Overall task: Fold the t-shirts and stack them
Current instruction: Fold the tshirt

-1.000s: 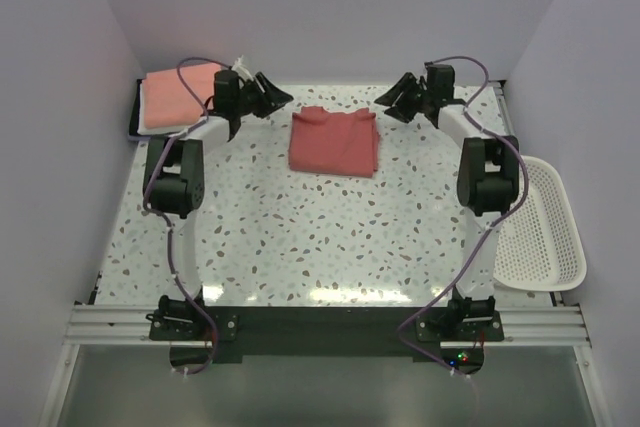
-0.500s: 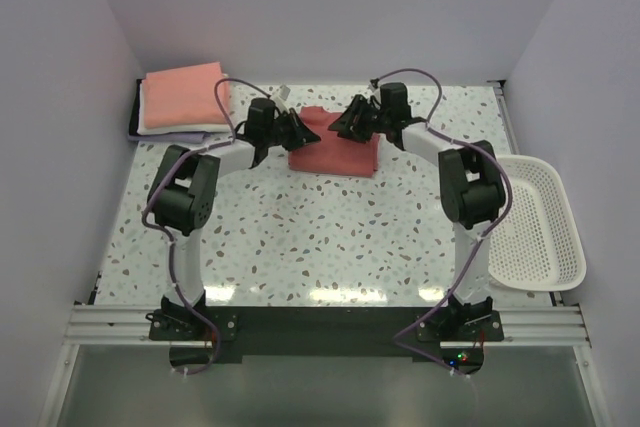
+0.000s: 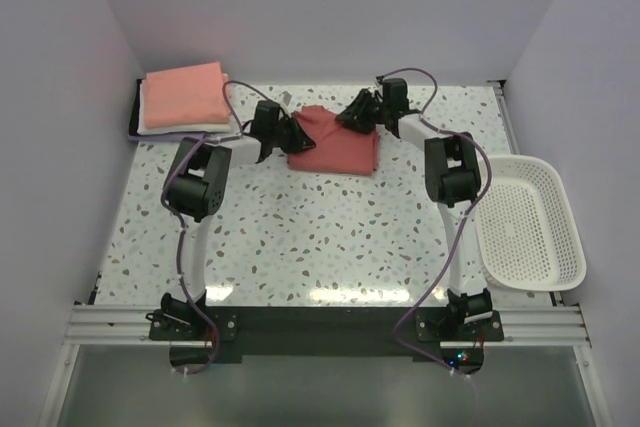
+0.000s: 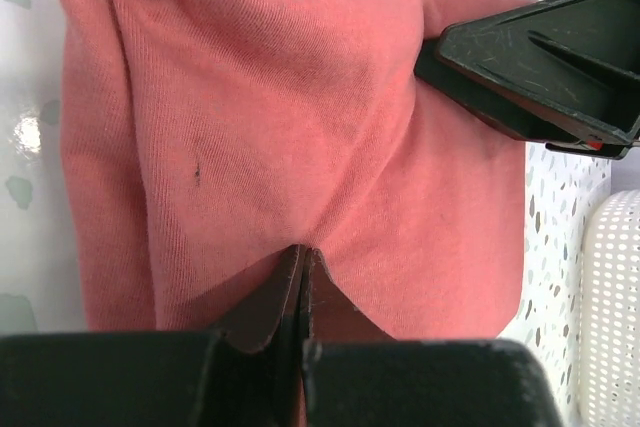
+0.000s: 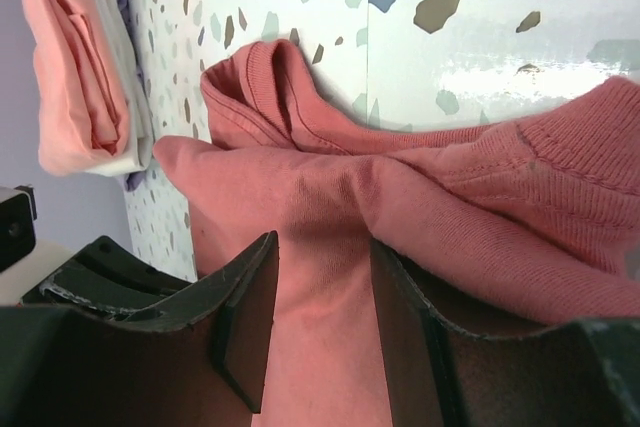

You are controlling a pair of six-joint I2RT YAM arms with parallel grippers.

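Observation:
The dusty-red t-shirt (image 3: 335, 147) lies folded at the far middle of the table, with its far left corner bunched up. My left gripper (image 3: 297, 133) is shut on a pinch of its cloth (image 4: 300, 127), jaws together (image 4: 303, 259). My right gripper (image 3: 354, 117) is part open at a thick fold of the same shirt (image 5: 330, 187) near the collar, its fingers (image 5: 245, 307) apart with the cloth not yet pinched between them. A folded stack sits at the far left, salmon-pink tee (image 3: 182, 92) on top, white (image 5: 118, 67) and lavender (image 3: 165, 134) below.
The white lattice basket (image 3: 528, 222) stands at the right table edge and also shows in the left wrist view (image 4: 612, 317). Walls close in on the left, right and back. Bare speckled tabletop (image 3: 320, 237) lies in front of the shirt.
Both grippers swung inward from the far corners to the red shirt's far edge and the left one closed on it. The shirt's far left corner is now bunched and raised.

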